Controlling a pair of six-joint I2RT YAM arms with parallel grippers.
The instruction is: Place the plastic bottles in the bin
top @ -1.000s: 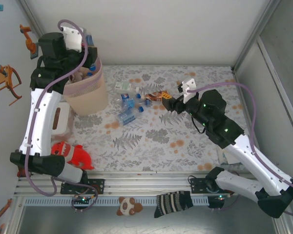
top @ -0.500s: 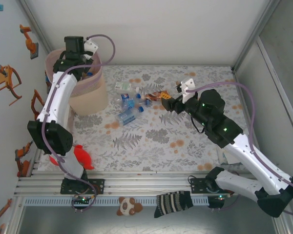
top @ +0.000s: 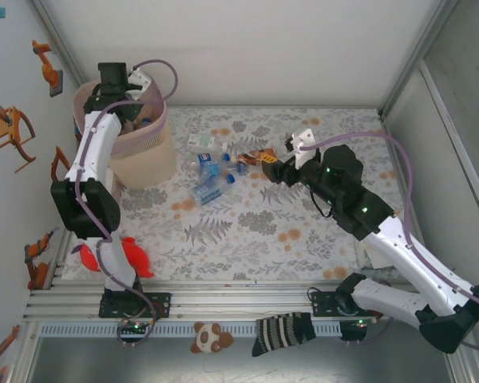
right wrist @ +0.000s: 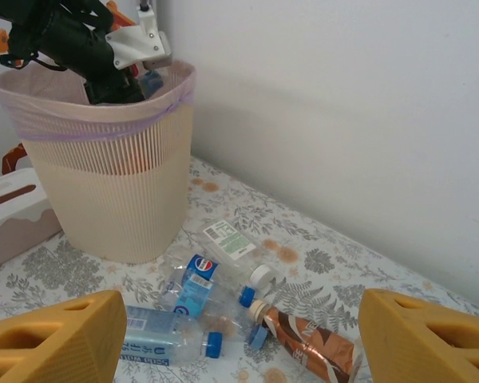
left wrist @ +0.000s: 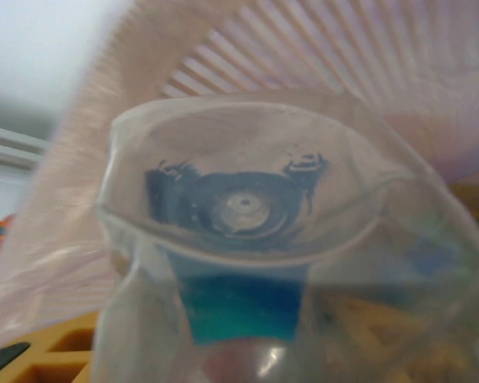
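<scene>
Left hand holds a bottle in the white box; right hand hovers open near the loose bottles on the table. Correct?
Not quite: the left hand holds the bottle in the bin, not the white box; the right wrist view shows it.

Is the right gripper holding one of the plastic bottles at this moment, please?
No, the right gripper stands wide open and empty, with the plastic bottles lying loose on the table ahead of it.
</scene>
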